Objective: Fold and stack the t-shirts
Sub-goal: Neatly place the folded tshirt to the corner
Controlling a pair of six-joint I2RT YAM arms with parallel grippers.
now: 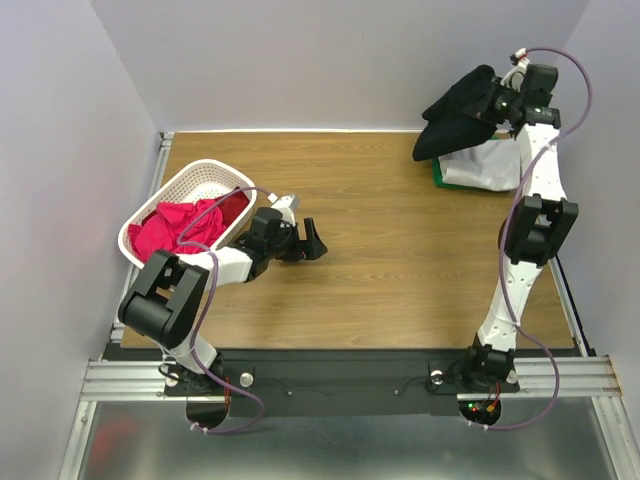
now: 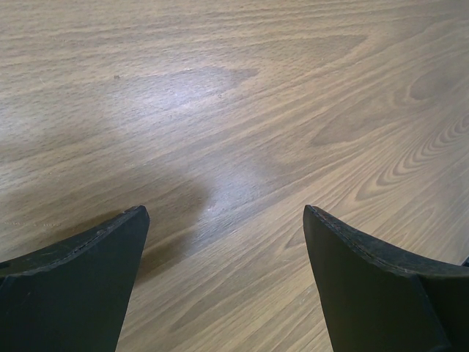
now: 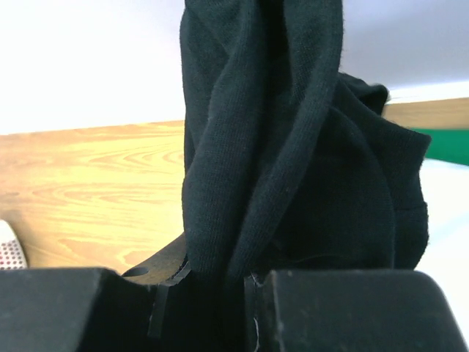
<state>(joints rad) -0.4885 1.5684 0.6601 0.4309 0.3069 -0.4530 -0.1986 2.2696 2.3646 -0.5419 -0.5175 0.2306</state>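
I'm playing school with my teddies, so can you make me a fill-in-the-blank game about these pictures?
1. The shirt in the right jaws is ____.
2. The pink shirts lie in the ____.
3. The left jaws stand ____ over the table.
Missing words: black; basket; open.

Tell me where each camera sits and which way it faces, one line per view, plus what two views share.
Top external: above and behind the bases, looking down on the table; both arms show, left pincer open, right pincer holding the black t-shirt.
Left wrist: on the left wrist, facing down at bare wood; its two fingers show, apart.
Right wrist: on the right wrist, facing across the table; its fingers clamp the black t-shirt.
Shared: top external and right wrist both show the black t-shirt.
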